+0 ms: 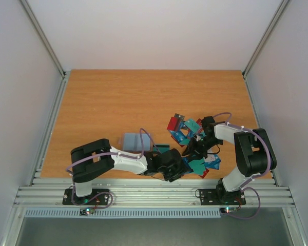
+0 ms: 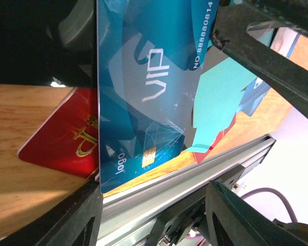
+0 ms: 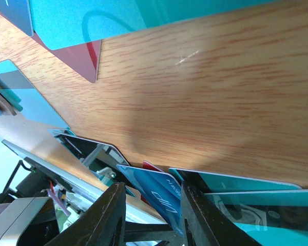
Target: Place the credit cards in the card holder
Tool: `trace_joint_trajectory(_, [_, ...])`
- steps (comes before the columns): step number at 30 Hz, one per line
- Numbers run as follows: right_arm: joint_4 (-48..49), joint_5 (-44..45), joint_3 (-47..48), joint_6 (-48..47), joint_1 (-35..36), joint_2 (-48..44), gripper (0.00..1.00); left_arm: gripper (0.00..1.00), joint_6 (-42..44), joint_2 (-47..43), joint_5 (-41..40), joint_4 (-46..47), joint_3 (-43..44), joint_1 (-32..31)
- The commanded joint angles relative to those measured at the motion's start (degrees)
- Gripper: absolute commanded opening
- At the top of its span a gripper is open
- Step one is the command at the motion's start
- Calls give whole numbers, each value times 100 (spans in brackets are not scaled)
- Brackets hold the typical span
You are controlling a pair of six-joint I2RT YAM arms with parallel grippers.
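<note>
Jumbled credit cards (image 1: 192, 125) lie right of card holder (image 1: 133, 141).

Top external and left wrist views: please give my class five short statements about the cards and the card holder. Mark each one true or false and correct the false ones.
1. The card holder lies on the table, left of the pile of cards. True.
2. The pile of cards is a neat, squared stack. False: the cards overlap loosely at many angles.
3. The blue card in the left wrist view reads VIP. True.
4. The red card beside it stands upright on its edge. False: it lies flat on the wood.
5. The card holder sits at the table's far edge. False: it lies in the near half.
</note>
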Motion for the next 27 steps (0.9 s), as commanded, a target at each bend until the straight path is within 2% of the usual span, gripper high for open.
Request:
trace_joint_trajectory(1, [40,865,-206,-90,2,258,32,57,-368,243,-542,266,-304,-75])
trace_joint_trajectory(13, [36,861,-197,-98,2,302,32,51,-118,-232,-1311,114,-348,-90])
trace_joint_trajectory(18, [23,841,-173,-109,7,344,32,50,0,-291,-1528,367,-375,-86])
trace_joint_trajectory(27, [25,845,-173,-117,7,349,32,50,118,69,-1394,1079,-301,-89])
